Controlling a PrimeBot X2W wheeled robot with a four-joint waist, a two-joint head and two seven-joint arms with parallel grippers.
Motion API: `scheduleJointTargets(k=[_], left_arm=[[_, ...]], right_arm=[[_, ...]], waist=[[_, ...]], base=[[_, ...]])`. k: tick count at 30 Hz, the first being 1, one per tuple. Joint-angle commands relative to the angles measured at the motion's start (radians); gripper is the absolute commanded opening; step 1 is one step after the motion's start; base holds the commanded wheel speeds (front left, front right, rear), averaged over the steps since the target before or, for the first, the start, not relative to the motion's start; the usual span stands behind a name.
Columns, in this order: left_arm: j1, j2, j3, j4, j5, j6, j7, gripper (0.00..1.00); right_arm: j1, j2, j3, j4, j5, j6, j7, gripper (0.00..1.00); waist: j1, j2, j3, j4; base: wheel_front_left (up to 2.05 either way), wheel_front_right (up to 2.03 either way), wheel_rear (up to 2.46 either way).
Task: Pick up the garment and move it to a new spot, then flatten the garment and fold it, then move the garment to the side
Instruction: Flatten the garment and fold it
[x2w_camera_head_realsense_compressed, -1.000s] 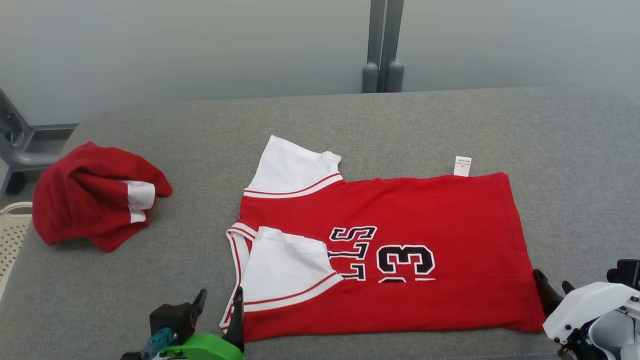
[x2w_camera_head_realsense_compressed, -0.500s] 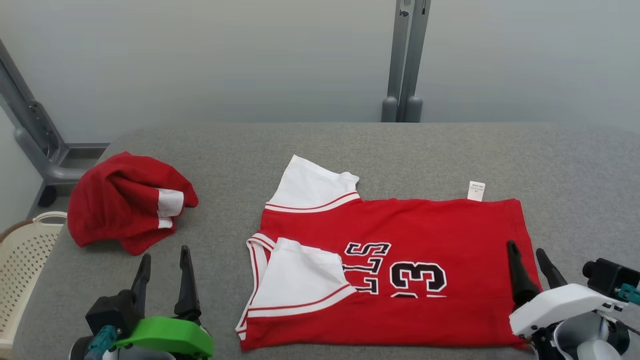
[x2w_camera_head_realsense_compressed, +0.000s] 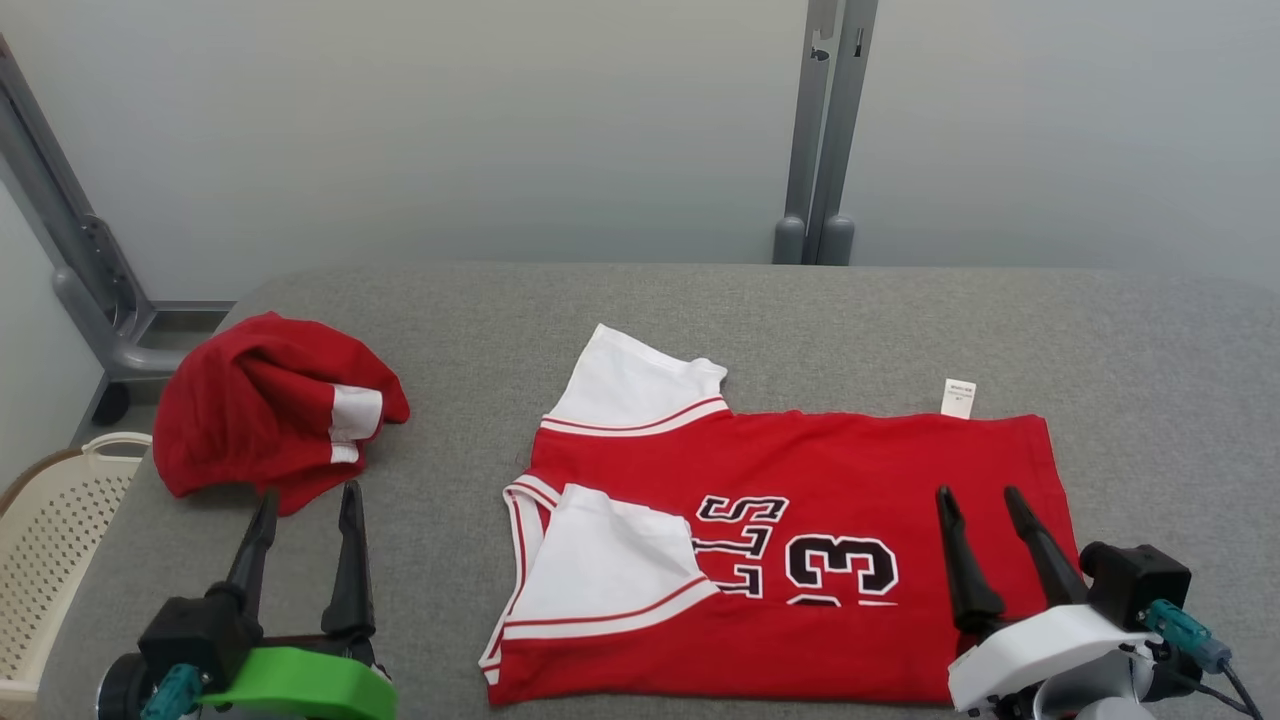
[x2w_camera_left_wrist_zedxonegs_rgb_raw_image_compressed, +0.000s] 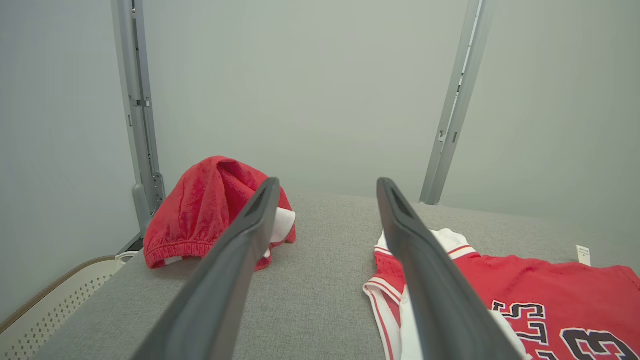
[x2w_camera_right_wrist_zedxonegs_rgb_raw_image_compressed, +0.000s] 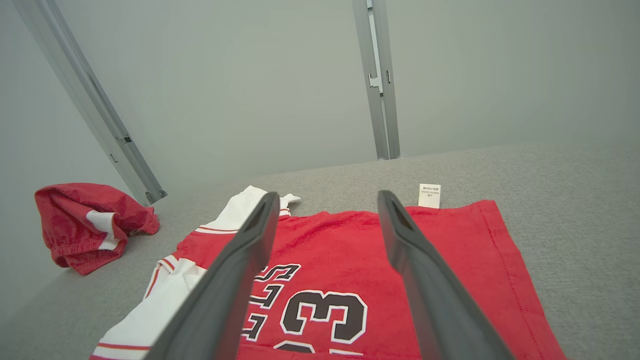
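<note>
The garment (x2w_camera_head_realsense_compressed: 800, 480) is a red jersey with white sleeves and black print. It lies flat on the grey table (x2w_camera_head_realsense_compressed: 900, 320), collar to the left, near sleeve turned in over the front. My left gripper (x2w_camera_head_realsense_compressed: 309, 493) stands open at the lower left, above bare table and clear of the collar. My right gripper (x2w_camera_head_realsense_compressed: 976, 492) stands open at the lower right, fingers over the jersey's hem end. Neither holds anything. In the left wrist view the garment (x2w_camera_left_wrist_zedxonegs_rgb_raw_image_compressed: 550, 285) sits right of the gripper (x2w_camera_left_wrist_zedxonegs_rgb_raw_image_compressed: 327, 182). In the right wrist view the garment (x2w_camera_right_wrist_zedxonegs_rgb_raw_image_compressed: 340, 240) spreads beyond the gripper (x2w_camera_right_wrist_zedxonegs_rgb_raw_image_compressed: 327, 195).
A crumpled red and white piece of clothing (x2w_camera_head_realsense_compressed: 270, 410) sits at the table's left end, just beyond my left fingertips. A cream perforated basket (x2w_camera_head_realsense_compressed: 50, 530) stands off the left edge. Grey metal posts (x2w_camera_head_realsense_compressed: 825, 130) rise behind the table against a pale wall.
The camera has lifted, shifting the whole picture. My left gripper has drawn left, away from the collar edge. My right gripper has moved from the hem corner to over the jersey. Both stay open.
</note>
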Motion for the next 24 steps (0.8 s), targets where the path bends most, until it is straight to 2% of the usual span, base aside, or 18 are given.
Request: scheduleJointTargets(k=[1,6,9,17,24], left_arm=[[0.027,-0.008,0.008,-0.002,0.020,-0.012,-0.001,1.00],[0.080,-0.037,0.024,0.018,0.083,-0.055,-0.001,1.00],[0.116,-0.064,0.044,0.018,0.131,-0.062,-0.001,1.00],[0.159,-0.110,0.086,0.041,0.176,-0.099,-0.001,1.00],[0.150,-0.126,0.105,0.060,0.202,-0.122,-0.001,1.00]], right_arm=[[0.018,-0.003,0.005,0.002,-0.025,0.000,-0.014,1.00],[0.032,-0.003,0.011,0.025,-0.094,0.000,-0.033,1.00],[0.040,-0.003,0.010,0.033,-0.141,0.000,-0.043,1.00],[0.052,-0.003,0.003,0.062,-0.168,0.000,-0.051,1.00],[0.049,-0.003,-0.027,0.086,-0.178,0.000,-0.049,1.00]], waist=[[0.0000,0.0000,-0.001,-0.003],[0.0000,0.0000,0.002,-0.011],[0.0000,0.0000,0.007,-0.018],[0.0000,0.0000,0.017,-0.023],[0.0000,0.0000,0.023,-0.025]], base=[[0.00,0.00,0.00],[0.00,0.00,0.00],[0.00,0.00,0.00],[0.00,0.00,0.00],[0.00,0.00,0.00]])
